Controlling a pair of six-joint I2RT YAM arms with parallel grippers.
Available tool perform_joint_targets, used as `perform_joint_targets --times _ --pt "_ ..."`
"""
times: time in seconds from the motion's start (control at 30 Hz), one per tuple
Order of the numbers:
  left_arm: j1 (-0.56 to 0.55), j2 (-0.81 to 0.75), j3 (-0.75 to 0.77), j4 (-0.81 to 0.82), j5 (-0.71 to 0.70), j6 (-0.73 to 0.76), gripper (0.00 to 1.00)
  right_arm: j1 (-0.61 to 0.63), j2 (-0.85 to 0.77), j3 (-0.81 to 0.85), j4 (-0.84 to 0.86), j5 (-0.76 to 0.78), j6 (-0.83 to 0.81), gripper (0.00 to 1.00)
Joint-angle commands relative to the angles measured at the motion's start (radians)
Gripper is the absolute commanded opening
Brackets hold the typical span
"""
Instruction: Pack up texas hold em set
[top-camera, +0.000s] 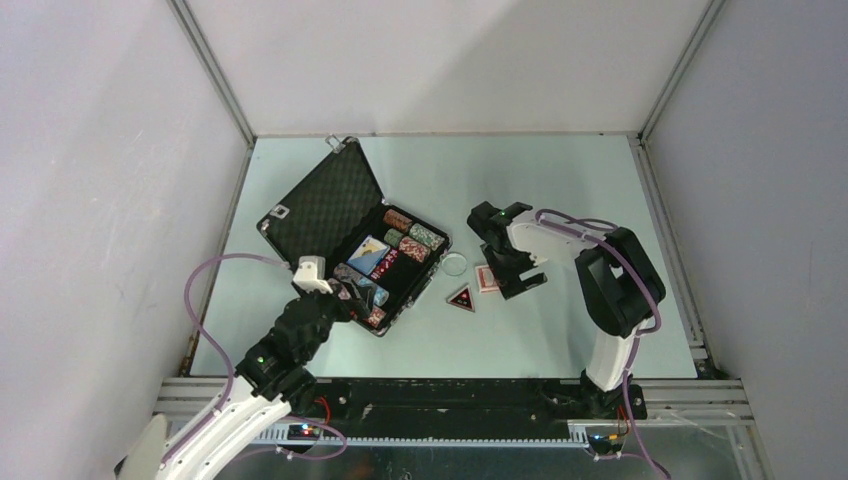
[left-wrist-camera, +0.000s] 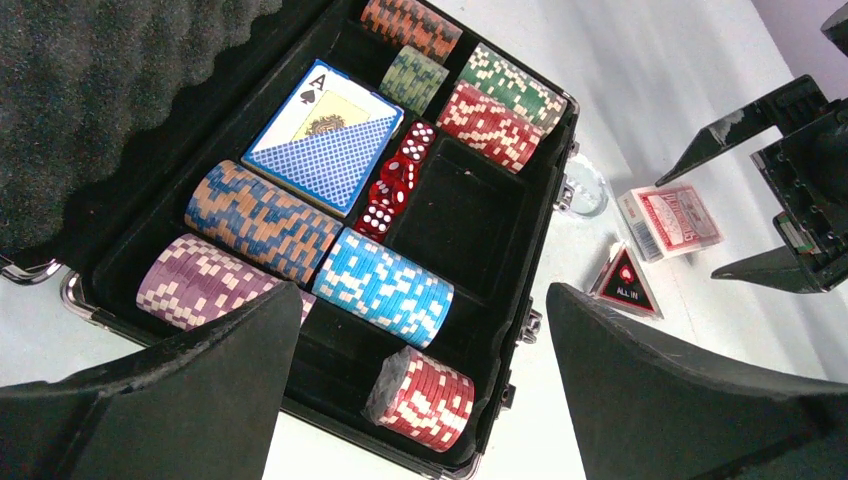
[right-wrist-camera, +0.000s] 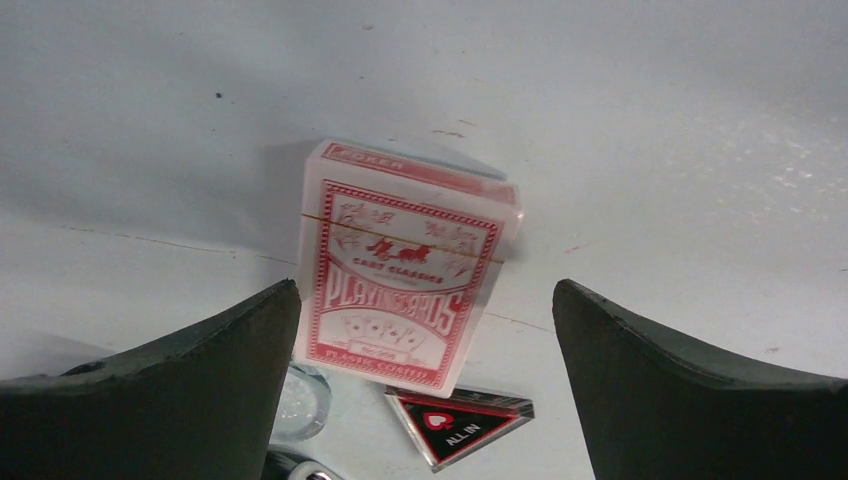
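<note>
The black briefcase (top-camera: 300, 215) lies open at the left, its foam lid back. Its tray (left-wrist-camera: 455, 200) holds several chip stacks (left-wrist-camera: 385, 285), a blue card deck (left-wrist-camera: 325, 140) and red dice (left-wrist-camera: 395, 180). My left gripper (left-wrist-camera: 422, 300) is open over the tray's near corner, above a red chip stack (left-wrist-camera: 425, 398), holding nothing. To the right of the case, the red card deck (right-wrist-camera: 405, 290) lies flat on the table, with the black-red triangle (right-wrist-camera: 462, 425) beside it. My right gripper (right-wrist-camera: 425, 300) is open just over the red deck (top-camera: 487, 278), its fingers apart from the box.
A small clear disc (top-camera: 455, 264) lies on the table between the case and the red deck. One tray compartment (left-wrist-camera: 450, 215) next to the dice is bare. The case's metal latches (left-wrist-camera: 530, 325) stick out along its front edge. Side rails (top-camera: 668, 240) bound the table.
</note>
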Motion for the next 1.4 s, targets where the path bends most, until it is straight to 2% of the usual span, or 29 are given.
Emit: perform_joint_targets --times 0.0,0.17,0.23,0.3,0.37,0.5,0.53,0.57,0.63,0.8,0.87,1.03,1.23,1.37 --pt "0.007 0.012 0.007 0.029 0.012 0.022 0.99 -0.005 0.042 0.032 0.018 0.013 0.055 0.99" --pt "0.006 0.008 0.005 0.030 0.010 0.020 0.99 0.000 0.078 0.025 0.047 0.012 0.039 0.97" --pt "0.006 0.006 0.004 0.033 0.013 0.022 0.99 -0.001 0.081 0.009 0.084 0.004 0.022 0.92" --pt "0.006 0.004 0.002 0.037 0.017 0.024 0.99 -0.001 0.081 -0.003 0.103 0.002 0.015 0.84" --pt "0.006 0.000 0.002 0.038 0.020 0.027 0.99 0.001 0.068 -0.007 0.085 0.020 0.016 0.72" --pt "0.007 -0.015 -0.002 0.038 0.023 0.030 0.99 0.015 0.007 -0.007 0.036 0.092 0.017 0.56" --pt "0.008 -0.018 -0.003 0.040 0.024 0.030 0.99 0.016 -0.015 -0.008 0.030 0.099 0.004 0.52" --pt "0.007 -0.021 -0.005 0.043 0.025 0.031 0.99 0.016 -0.027 -0.008 0.031 0.104 -0.008 0.44" --pt "0.006 -0.024 -0.007 0.050 0.031 0.035 0.99 0.013 -0.056 -0.008 0.040 0.097 -0.069 0.38" --pt "0.007 -0.034 -0.019 0.063 0.045 0.040 0.99 0.030 -0.158 -0.036 0.041 0.128 -0.213 0.36" --pt "0.006 -0.041 -0.023 0.068 0.044 0.040 0.99 0.039 -0.219 -0.081 0.099 0.133 -0.261 0.35" --pt "0.006 -0.045 -0.028 0.077 0.043 0.042 0.98 0.046 -0.362 -0.182 0.191 0.086 -0.363 0.26" --pt "0.006 -0.043 -0.031 0.082 0.043 0.042 0.98 0.080 -0.424 -0.189 0.246 0.042 -0.476 0.25" --pt "0.006 -0.041 -0.030 0.082 0.041 0.042 0.97 0.120 -0.451 -0.189 0.340 0.003 -0.549 0.25"
